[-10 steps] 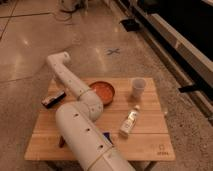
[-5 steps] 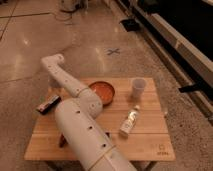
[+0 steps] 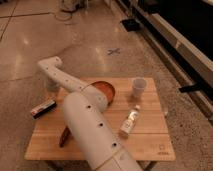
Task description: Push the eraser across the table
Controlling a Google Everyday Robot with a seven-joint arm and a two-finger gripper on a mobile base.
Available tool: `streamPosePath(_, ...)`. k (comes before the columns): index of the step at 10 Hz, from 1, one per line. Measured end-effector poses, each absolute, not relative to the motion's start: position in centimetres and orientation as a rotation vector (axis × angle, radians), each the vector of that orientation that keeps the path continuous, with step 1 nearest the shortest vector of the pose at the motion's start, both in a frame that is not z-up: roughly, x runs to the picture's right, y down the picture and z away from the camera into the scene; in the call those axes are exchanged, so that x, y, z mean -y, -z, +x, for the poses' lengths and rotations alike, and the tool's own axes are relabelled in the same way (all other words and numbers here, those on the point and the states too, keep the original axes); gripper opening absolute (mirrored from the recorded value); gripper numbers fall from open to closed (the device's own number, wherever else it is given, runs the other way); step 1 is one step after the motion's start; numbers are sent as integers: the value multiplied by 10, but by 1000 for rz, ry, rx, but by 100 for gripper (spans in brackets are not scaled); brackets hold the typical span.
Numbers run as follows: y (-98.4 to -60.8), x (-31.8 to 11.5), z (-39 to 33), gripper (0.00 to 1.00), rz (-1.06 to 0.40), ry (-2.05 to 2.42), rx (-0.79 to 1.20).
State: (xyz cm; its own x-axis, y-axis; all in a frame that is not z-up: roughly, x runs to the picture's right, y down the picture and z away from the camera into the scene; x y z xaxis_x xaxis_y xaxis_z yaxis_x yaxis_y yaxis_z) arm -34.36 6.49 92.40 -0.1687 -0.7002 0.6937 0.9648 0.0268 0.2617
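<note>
The eraser (image 3: pixel 42 108), a black bar with a white strip along one side, lies at the left edge of the light wooden table (image 3: pixel 145 137), partly over the edge. My white arm reaches up from the bottom of the view and bends down at the far left. My gripper (image 3: pixel 52 87) hangs over the table's far-left corner, just behind and to the right of the eraser. The arm hides part of the table's middle.
A red-orange bowl (image 3: pixel 106 90) sits behind the arm. A clear cup (image 3: pixel 139 86) stands at the back right, and a small bottle (image 3: pixel 130 121) lies right of centre. A reddish-brown oblong item (image 3: pixel 64 136) lies front left. A dark square mark (image 3: pixel 161 148) is near the front-right corner. Bare floor surrounds the table.
The arm and gripper have swung left. The eraser has slid left and a little nearer, from the table's left edge to partly over it.
</note>
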Motion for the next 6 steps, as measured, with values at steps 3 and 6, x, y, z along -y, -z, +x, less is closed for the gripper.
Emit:
streamPosePath(3,-901,-78,-343,4,-402,1578,881)
streamPosePath(6,-898,-79,-344,4,-397,1577,889)
